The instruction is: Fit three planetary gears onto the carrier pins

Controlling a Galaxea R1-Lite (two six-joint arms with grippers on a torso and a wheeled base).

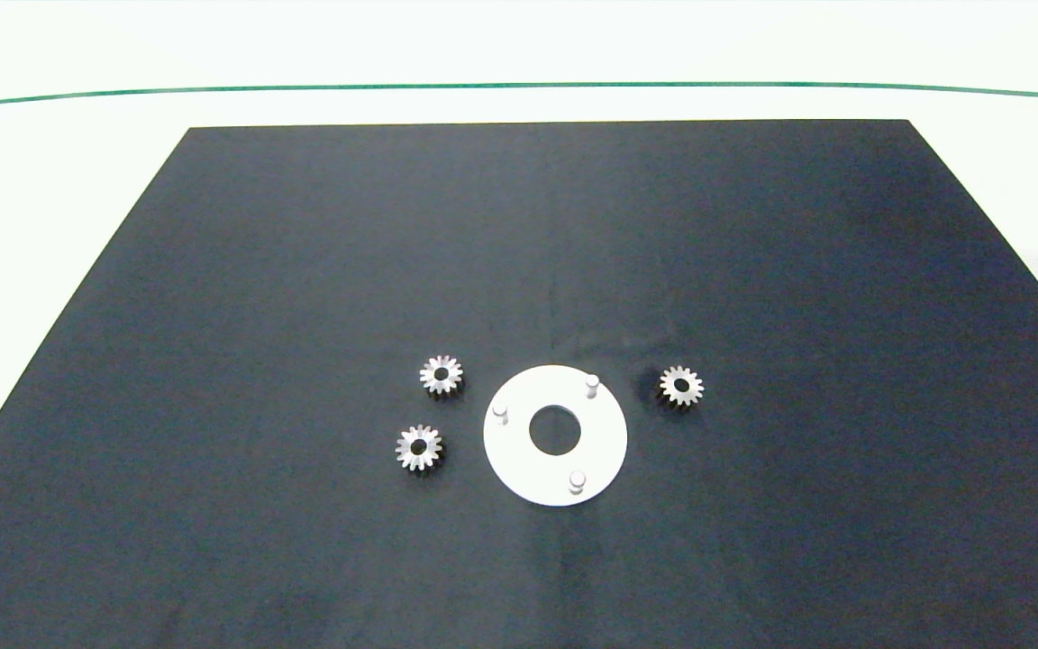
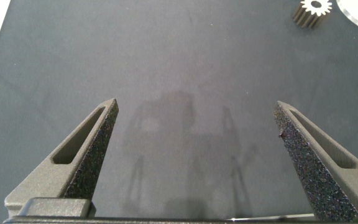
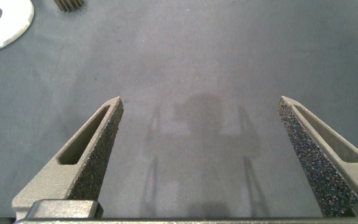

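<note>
Well beyond both spread pincers (image 2: 194,134) (image 3: 201,130), planetary gears (image 1: 441,374).

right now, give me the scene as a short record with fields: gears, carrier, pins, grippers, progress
gears: three planetary gears loose on the black mat, two left of the disc, one right of it
carrier: white disc, flat, large centre hole
pins: three carrier pins upright, all bare
grippers: left gripper and right gripper both open above bare mat, holding nothing
progress: no gear installed yet
</note>
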